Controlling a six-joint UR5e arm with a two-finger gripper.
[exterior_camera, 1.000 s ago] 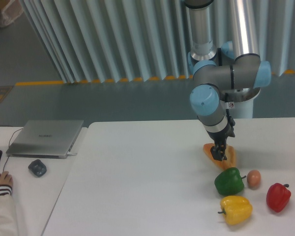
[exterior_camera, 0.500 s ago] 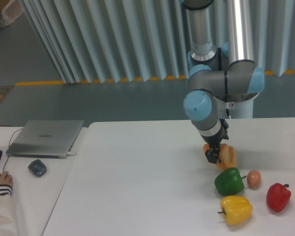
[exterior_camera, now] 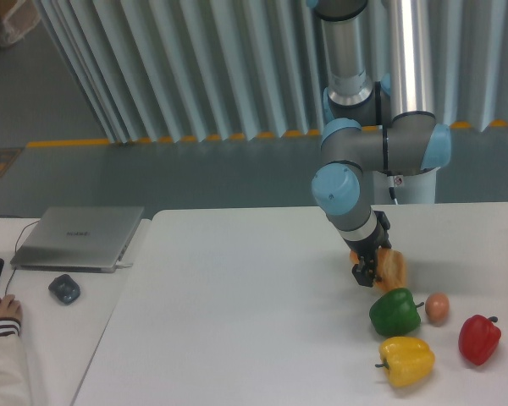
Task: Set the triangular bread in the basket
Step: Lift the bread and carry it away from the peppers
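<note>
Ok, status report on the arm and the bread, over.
Pincer shut on the triangular bread, still resting on the table. No basket in view. Green pepper and egg close below.

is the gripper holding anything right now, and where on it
The gripper has its jaws shut on the triangular bread, gripping its left end.

Obstacles, near right of table (exterior_camera: 237,321): green pepper (exterior_camera: 395,311), egg (exterior_camera: 438,307), red pepper (exterior_camera: 479,338), yellow pepper (exterior_camera: 406,360), clustered just beside the bread (exterior_camera: 393,267). Open passage: table's left and centre. Far left: laptop (exterior_camera: 79,238), mouse (exterior_camera: 64,288).
</note>
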